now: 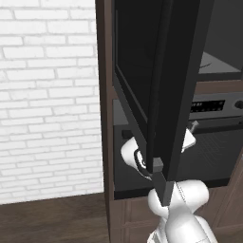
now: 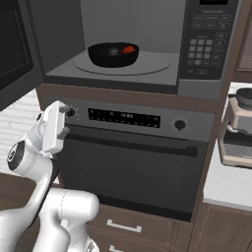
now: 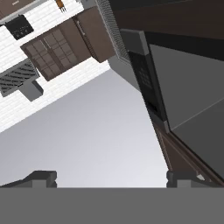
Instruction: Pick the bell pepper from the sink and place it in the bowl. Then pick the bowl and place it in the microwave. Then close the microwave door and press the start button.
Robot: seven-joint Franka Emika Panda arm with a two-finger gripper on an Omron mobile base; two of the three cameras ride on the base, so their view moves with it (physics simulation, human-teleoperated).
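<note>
The microwave (image 2: 147, 74) stands open, and on its turntable sits the black bowl (image 2: 112, 54) with the red bell pepper (image 2: 129, 49) in it. The microwave door (image 2: 15, 49) is swung out to the left; in the left base view this door (image 1: 166, 95) stands edge-on in the foreground. My gripper (image 2: 66, 120) is open and empty below the microwave's left corner, in front of the oven's panel, beneath the open door. In the hand view my gripper (image 3: 113, 181) has its tips far apart, facing the ceiling. The sink is out of view.
An oven (image 2: 133, 162) with a knob and display strip sits under the microwave. A coffee machine (image 2: 238, 133) stands on the counter to the right. A white brick wall (image 1: 47, 95) lies left of the cabinet column. The keypad (image 2: 204, 44) is on the microwave's right side.
</note>
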